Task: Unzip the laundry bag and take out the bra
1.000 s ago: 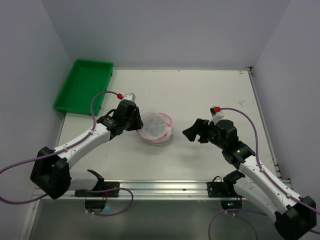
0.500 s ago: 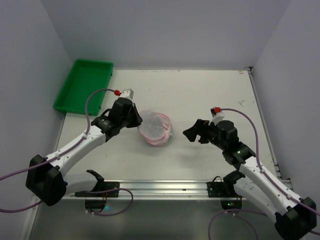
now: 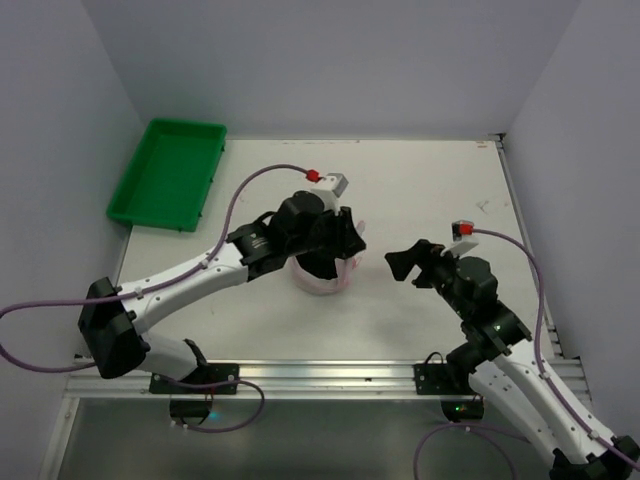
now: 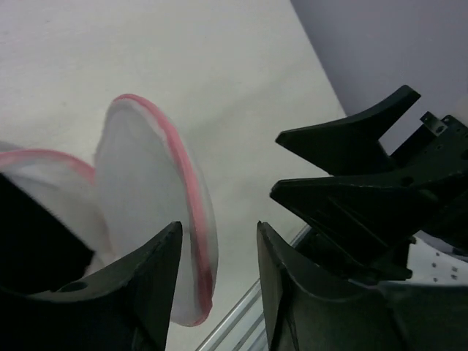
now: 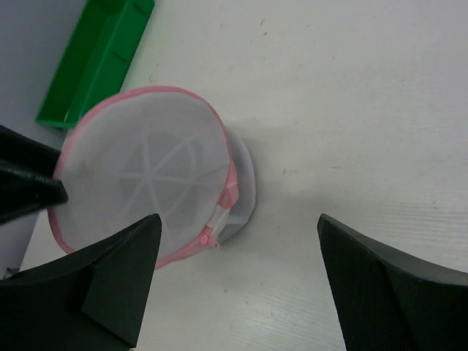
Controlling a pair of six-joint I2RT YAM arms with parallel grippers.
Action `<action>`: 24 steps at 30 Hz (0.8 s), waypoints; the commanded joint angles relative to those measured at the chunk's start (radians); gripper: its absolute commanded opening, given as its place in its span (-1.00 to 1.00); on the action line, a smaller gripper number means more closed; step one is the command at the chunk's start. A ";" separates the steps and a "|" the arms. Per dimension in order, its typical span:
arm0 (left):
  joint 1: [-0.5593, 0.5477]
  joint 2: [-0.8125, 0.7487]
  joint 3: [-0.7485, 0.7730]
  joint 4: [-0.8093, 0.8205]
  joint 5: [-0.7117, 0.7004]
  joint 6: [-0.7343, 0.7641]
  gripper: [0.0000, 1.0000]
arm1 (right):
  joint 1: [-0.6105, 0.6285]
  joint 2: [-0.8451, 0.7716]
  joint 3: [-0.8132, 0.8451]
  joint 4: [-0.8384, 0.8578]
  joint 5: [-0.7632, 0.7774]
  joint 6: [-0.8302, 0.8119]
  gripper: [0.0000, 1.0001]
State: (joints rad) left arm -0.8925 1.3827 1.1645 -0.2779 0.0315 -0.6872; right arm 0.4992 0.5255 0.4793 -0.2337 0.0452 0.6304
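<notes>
Swung over from the left, the left claw (image 4: 218,230) is spread open around the pink rim (image 4: 191,219) of the laundry bag (image 5: 142,175), which is tipped up on the surface (image 3: 420,190), likely so its zipper (image 5: 210,235) is shown to the open right claw (image 3: 402,262).

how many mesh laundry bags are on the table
1. The laundry bag sits near the middle of the table, its pink-trimmed edge inside the open left gripper. The left arm covers some of the table in the top view, so another could be hidden.

The laundry bag (image 5: 146,175), white mesh trimmed pink, stands tilted on its edge.
</notes>
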 commanded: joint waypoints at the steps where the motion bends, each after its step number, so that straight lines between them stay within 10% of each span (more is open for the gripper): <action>1: -0.081 0.065 0.111 0.060 0.067 0.041 0.02 | 0.002 -0.116 -0.027 -0.052 0.187 0.049 0.80; 12: -0.114 0.046 0.133 0.017 -0.035 0.156 0.92 | 0.002 -0.418 -0.111 -0.060 0.319 0.075 0.83; 24: 0.066 0.022 0.018 -0.095 -0.177 0.100 0.80 | 0.002 0.384 0.142 0.134 -0.114 -0.012 0.72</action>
State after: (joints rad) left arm -0.8257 1.4235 1.2175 -0.3607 -0.1196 -0.5842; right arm 0.4992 0.7490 0.5308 -0.2104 0.0883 0.6540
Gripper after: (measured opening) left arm 0.914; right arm 0.870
